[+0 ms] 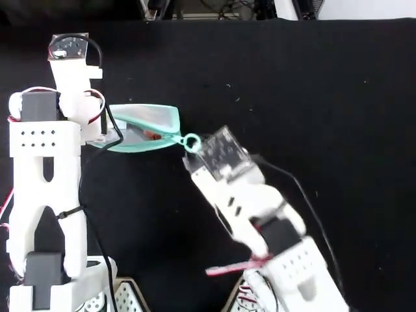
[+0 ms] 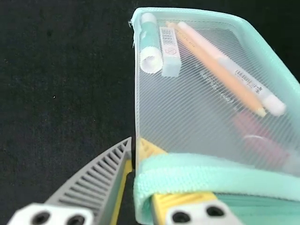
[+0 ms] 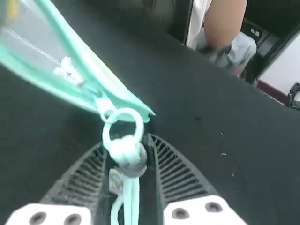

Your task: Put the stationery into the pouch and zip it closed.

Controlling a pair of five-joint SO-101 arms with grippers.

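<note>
The right gripper (image 3: 125, 143) is pinched narrow on the mint pull cord (image 3: 124, 152). Its grey, ribbed, wedge-shaped fingers (image 3: 174, 174) press either side of the cord's knot. Just beyond the knot, a round mint ring (image 3: 123, 125) links the cord to the slider at the pouch's pointed tip.

The left gripper (image 2: 136, 146) is clamped on the pouch (image 2: 197, 108). A grey ribbed finger (image 2: 101, 183) sits outside the padded mint edge band and a yellow pad is against the wall.

The pouch wall is translucent plastic with fine diagonal ribbing, trimmed in mint fabric. Through it show:
- a white tube (image 2: 150, 47)
- a flat rectangular eraser (image 2: 169, 44)
- a slim orange pencil (image 2: 215, 72)
- a pale pink pen (image 2: 234, 68)
- a blurred red shape, too unclear to name

In the high view the pouch is held above the black cloth table (image 1: 325, 97), toward 10 o'clock. The left gripper is at its 9 o'clock end and the ring at its 3 o'clock tip. The right arm comes in from 5 o'clock.
</note>
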